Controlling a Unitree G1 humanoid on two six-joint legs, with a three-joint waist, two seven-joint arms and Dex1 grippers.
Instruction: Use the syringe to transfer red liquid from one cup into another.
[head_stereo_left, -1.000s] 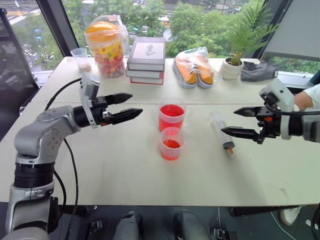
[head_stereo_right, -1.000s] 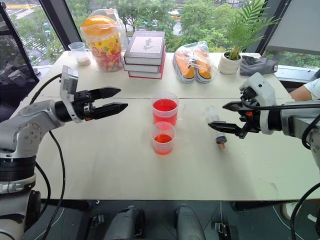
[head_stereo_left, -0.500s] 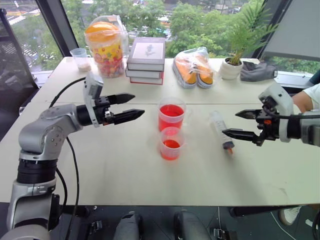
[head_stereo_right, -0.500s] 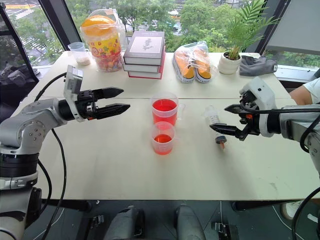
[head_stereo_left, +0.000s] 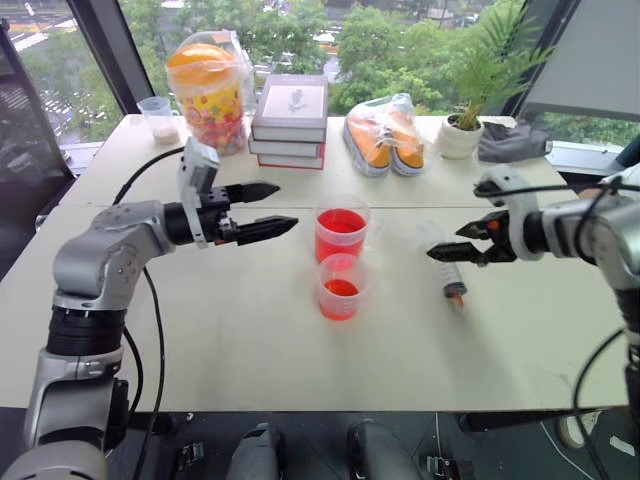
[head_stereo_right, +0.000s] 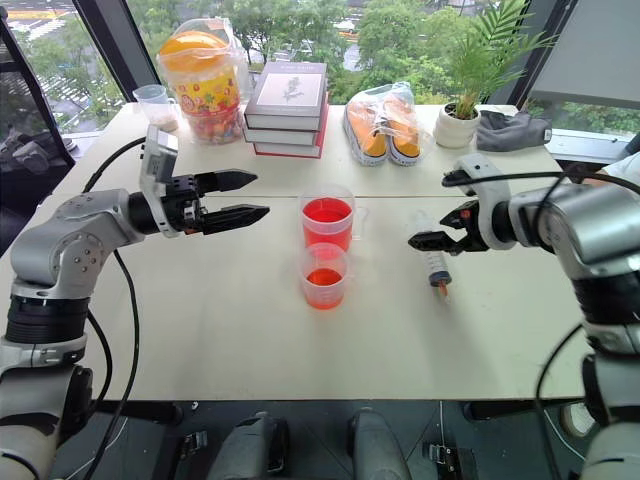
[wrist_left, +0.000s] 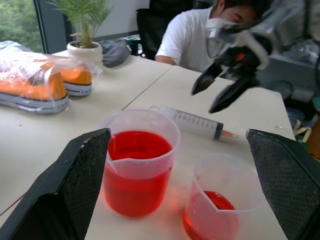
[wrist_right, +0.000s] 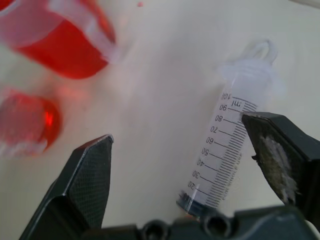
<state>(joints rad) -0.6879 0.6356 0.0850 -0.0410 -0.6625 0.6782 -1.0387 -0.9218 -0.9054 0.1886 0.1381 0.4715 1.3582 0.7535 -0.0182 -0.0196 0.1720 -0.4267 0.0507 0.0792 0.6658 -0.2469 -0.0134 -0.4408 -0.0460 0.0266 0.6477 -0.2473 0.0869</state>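
Observation:
The syringe (head_stereo_left: 443, 262) lies flat on the white table, right of the cups, with its orange tip toward the table's front edge. My right gripper (head_stereo_left: 447, 243) hovers just over its barrel, open, one finger on each side of the barrel (wrist_right: 227, 155), not touching it. The larger cup (head_stereo_left: 342, 229) is more than half full of red liquid (wrist_left: 137, 146). The smaller cup (head_stereo_left: 340, 286) stands just in front of it with a little red liquid. My left gripper (head_stereo_left: 287, 205) is open and empty, level, left of the larger cup and pointing at it.
Along the back of the table stand a small clear cup (head_stereo_left: 160, 118), a candy jar (head_stereo_left: 208, 92), stacked books (head_stereo_left: 292, 108), bagged orange shoes (head_stereo_left: 385, 135), a potted plant (head_stereo_left: 465, 130) and a dark cloth (head_stereo_left: 515, 140). A person in a white shirt (wrist_left: 200, 35) sits at the right end.
My right gripper has swung in from the right and down over the syringe, its wrist rolling. The left gripper has hardly moved. The syringe and cups are where they were.

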